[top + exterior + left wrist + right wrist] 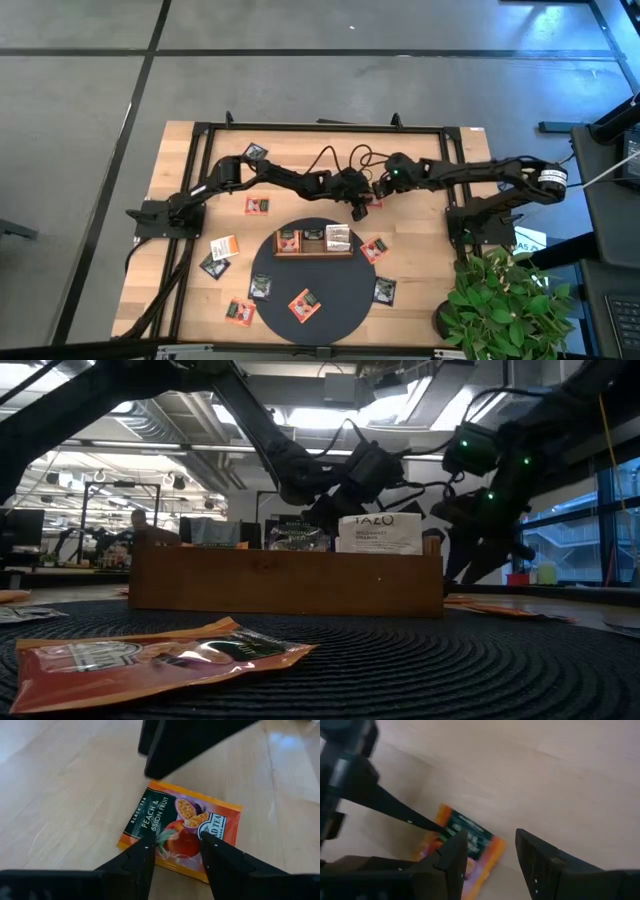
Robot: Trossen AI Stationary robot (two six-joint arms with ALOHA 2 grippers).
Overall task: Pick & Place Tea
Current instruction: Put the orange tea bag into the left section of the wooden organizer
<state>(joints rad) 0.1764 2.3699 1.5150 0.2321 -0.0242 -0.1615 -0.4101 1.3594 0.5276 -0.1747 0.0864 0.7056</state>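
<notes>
Jaws of the left gripper [175, 852] stand open over an orange-red tea sachet [182, 827] lying flat on the desk [60, 795], just behind the wooden tray [313, 250]. The right gripper [490, 852], also open, hangs over the same sachet from the opposite side.

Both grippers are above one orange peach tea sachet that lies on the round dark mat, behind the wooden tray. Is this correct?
Not quite: the peach tea sachet lies on the bare wooden table, not the mat, as the left wrist view shows. Left gripper and right gripper do hover there, behind the tray.
</notes>
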